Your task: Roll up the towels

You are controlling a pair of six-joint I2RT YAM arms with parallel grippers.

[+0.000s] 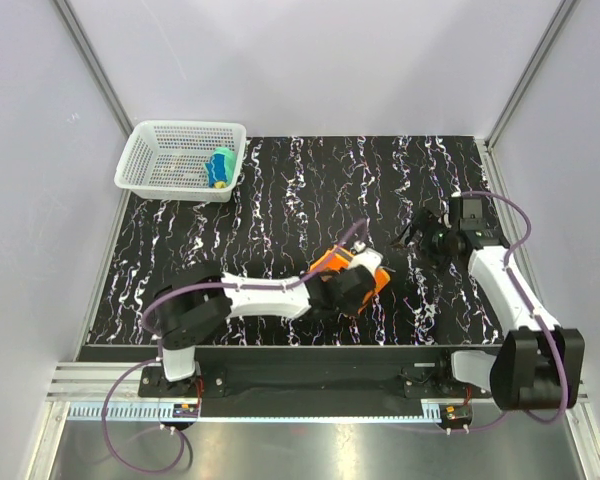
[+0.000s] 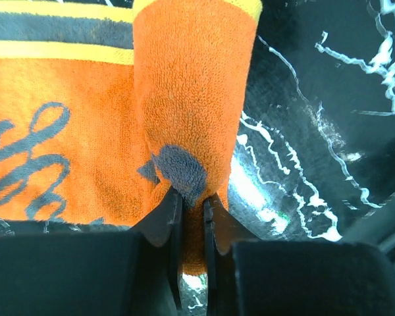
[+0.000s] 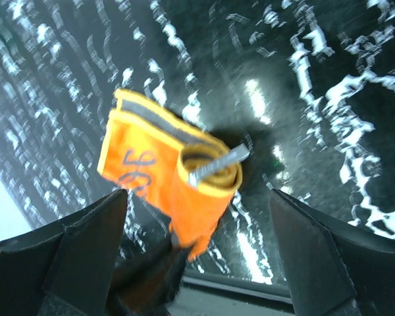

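Towel (image 1: 332, 262), orange, lies central under the left gripper (image 1: 358, 285); right gripper (image 1: 417, 238) hangs apart. Left wrist: jaws nip its rolled end, nearly shut. Right wrist: fingers (image 3: 85, 237) gape wide, empty. Grip firmly, turn evenly, winding the roll tight.

Orange towel (image 1: 332, 263) lies on the black white-veined table (image 1: 280, 200), near the front edge, about the middle. Partly rolled: one side is a loose tube, the other still flat, with grey lettering showing on the flat part. Yellow edging and a grey band run along one end; the tube's open end shows the yellow rim. The left gripper (image 2: 189, 201) pinches the near end of the tube, over a grey mark. Second towel (image 1: 220, 167), teal-blue with yellow showing, sits as a small bundle in the white basket (image 1: 140, 150) at the far left corner.
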